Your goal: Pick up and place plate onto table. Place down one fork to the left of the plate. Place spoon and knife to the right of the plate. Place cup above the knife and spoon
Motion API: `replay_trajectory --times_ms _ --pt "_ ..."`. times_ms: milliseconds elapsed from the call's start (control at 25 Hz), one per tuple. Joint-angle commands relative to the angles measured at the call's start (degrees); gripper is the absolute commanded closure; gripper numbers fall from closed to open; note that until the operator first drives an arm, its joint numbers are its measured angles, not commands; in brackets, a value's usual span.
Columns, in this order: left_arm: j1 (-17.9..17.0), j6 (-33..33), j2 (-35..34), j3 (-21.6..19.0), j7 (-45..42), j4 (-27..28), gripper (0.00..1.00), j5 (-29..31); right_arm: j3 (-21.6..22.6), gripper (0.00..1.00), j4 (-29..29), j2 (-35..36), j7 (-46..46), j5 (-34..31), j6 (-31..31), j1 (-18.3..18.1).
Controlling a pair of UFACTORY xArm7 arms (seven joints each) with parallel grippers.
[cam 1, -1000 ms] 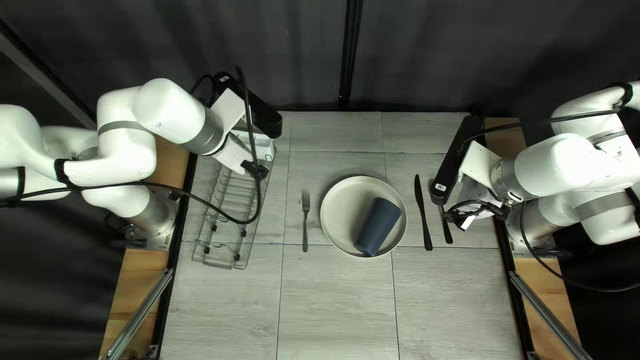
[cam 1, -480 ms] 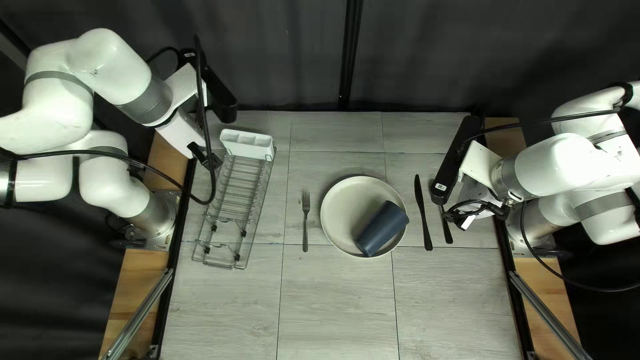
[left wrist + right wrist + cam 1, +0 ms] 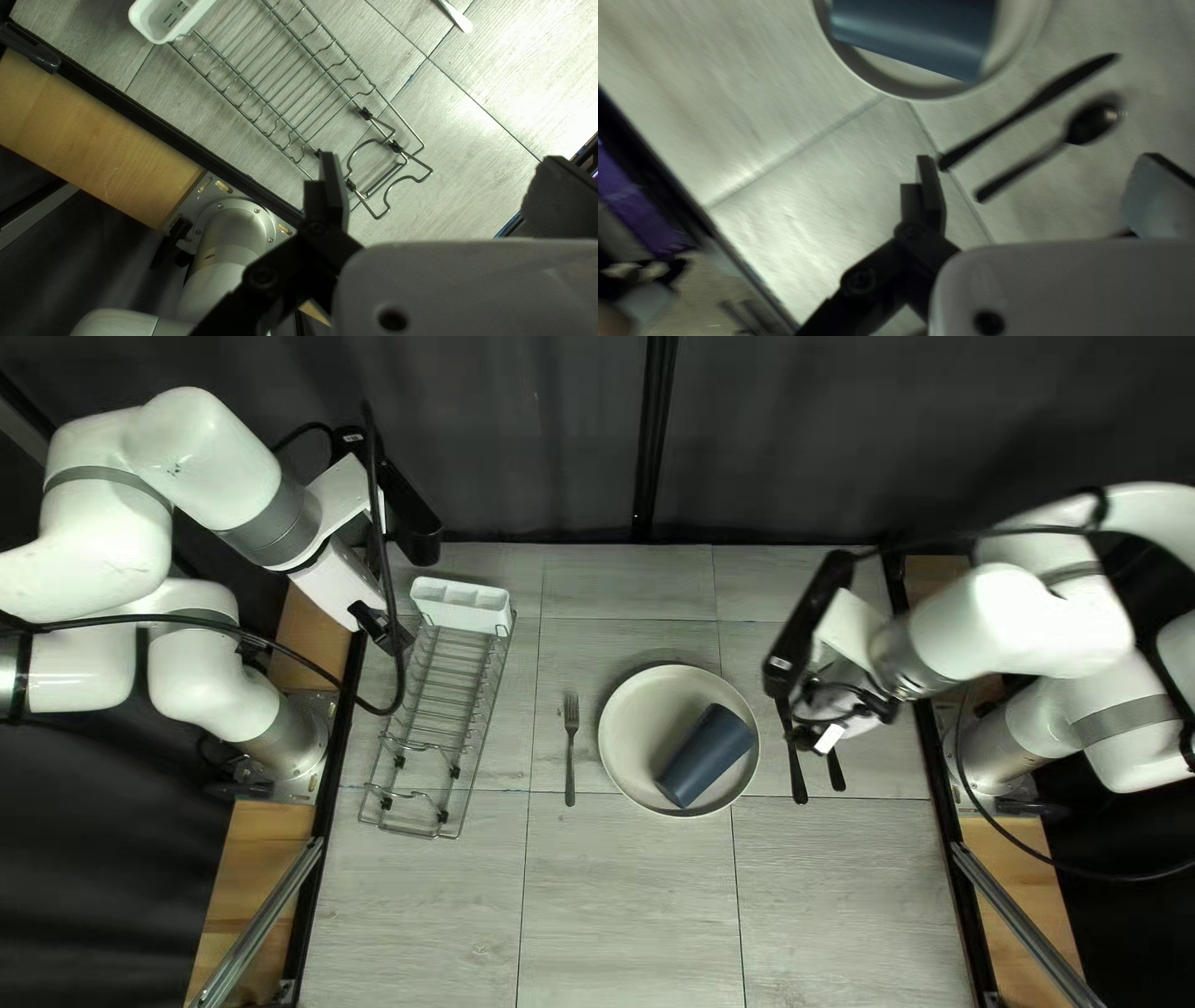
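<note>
Right tool (image 3: 847, 707) stands open while the cup (image 3: 707, 757) lies slanting, long axis near-left to far-right

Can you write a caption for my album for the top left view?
A blue cup lying on a plate, beside a fork.

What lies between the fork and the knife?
The plate, with the cup lying on its side in it; the top left view shows this.
</note>
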Motion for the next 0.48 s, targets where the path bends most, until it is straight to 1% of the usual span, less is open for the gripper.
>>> replay_trajectory --times_ms 40,80,120,200,240,280,320,400,440,480 --pt "0.00 0.00 0.00 0.00 0.00 0.00 0.00 0.00 -7.39 0.00 -6.62 3.14 -7.15 4.39 -12.51 0.99" --pt "0.00 0.00 0.00 0.00 0.00 0.00 0.00 0.00 -8.68 0.00 -6.83 4.14 -8.71 5.25 -14.00 1.48" --pt "0.00 0.00 0.00 0.00 0.00 0.00 0.00 0.00 -11.56 0.00 -7.05 5.84 -12.17 7.13 -16.51 2.74" --pt "0.00 0.00 0.00 0.00 0.00 0.00 0.00 0.00 -15.95 0.00 -6.92 7.91 -17.35 10.33 -19.12 4.82" --pt "0.00 0.00 0.00 0.00 0.00 0.00 0.00 0.00 -19.75 0.00 -6.77 9.42 -21.78 13.42 -21.05 6.94" --pt "0.00 0.00 0.00 0.00 0.00 0.00 0.00 0.00 -21.20 0.00 -6.75 9.84 -23.48 14.70 -21.70 7.85" --pt "0.00 0.00 0.00 0.00 0.00 0.00 0.00 0.00 -25.01 0.00 -6.16 11.46 -27.95 18.45 -23.02 10.48" --pt "0.00 0.00 0.00 0.00 0.00 0.00 0.00 0.00 -28.97 0.00 -5.72 12.80 -32.53 22.82 -24.31 13.62" --pt "0.00 0.00 0.00 0.00 0.00 0.00 0.00 0.00 -31.43 0.00 -5.48 13.62 -35.43 25.90 -25.16 15.91" --pt "0.00 0.00 0.00 0.00 0.00 0.00 0.00 0.00 -32.86 0.00 -5.36 14.18 -37.16 27.92 -25.83 17.47"
